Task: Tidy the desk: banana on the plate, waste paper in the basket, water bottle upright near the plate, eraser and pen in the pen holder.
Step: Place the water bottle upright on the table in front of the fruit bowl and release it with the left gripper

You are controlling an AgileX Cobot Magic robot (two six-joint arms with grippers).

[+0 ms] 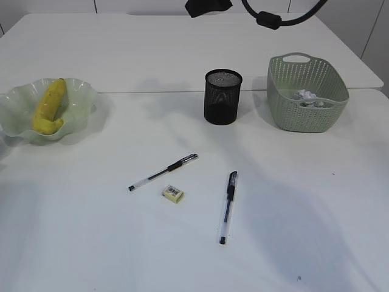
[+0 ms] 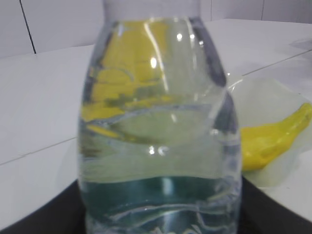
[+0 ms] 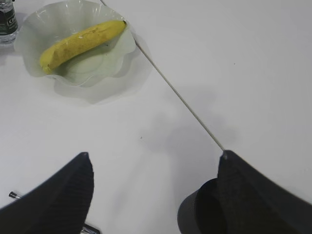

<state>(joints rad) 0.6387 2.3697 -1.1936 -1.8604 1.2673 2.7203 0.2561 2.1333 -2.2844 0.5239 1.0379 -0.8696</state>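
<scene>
The desk [image 1: 182, 255], a large plain white tabletop with a seam across it, is what I am tidying, and most of it looks sorted. The grey-green woven-look plastic basket [image 1: 285, 109] at far right has the crumpled white waste paper [image 1: 307, 96] inside. The translucent pale green ruffled glass plate [image 1: 85, 100] at far left carries the long yellow banana [image 1: 48, 106]. The black metal mesh pen holder [image 1: 222, 97] stands between them, near the seam.

The clear plastic water bottle [image 2: 161, 136] fills my left wrist view, upright, its dark green label low in frame, the plate and banana just behind it to the right. The dark shapes low on either side are probably the left jaws, partly spread, but I cannot tell whether they grip the bottle or merely flank it. In the right wrist view the bottle stands just beside the plate.

I judge the bottle step to be finishing; if so, the left arm must let go and back away without tipping the bottle.

Left over are two black-capped clear pens, one [image 1: 163, 172] angled left of centre, one [image 1: 228, 207] lying right of it, and the tiny pale yellow eraser [image 1: 173, 193] between them, near the first. The right gripper [image 3: 151, 195] hovers with jaws wide and empty, high above the table and well clear of the pens. Next it must come down over a pen or the eraser.
</scene>
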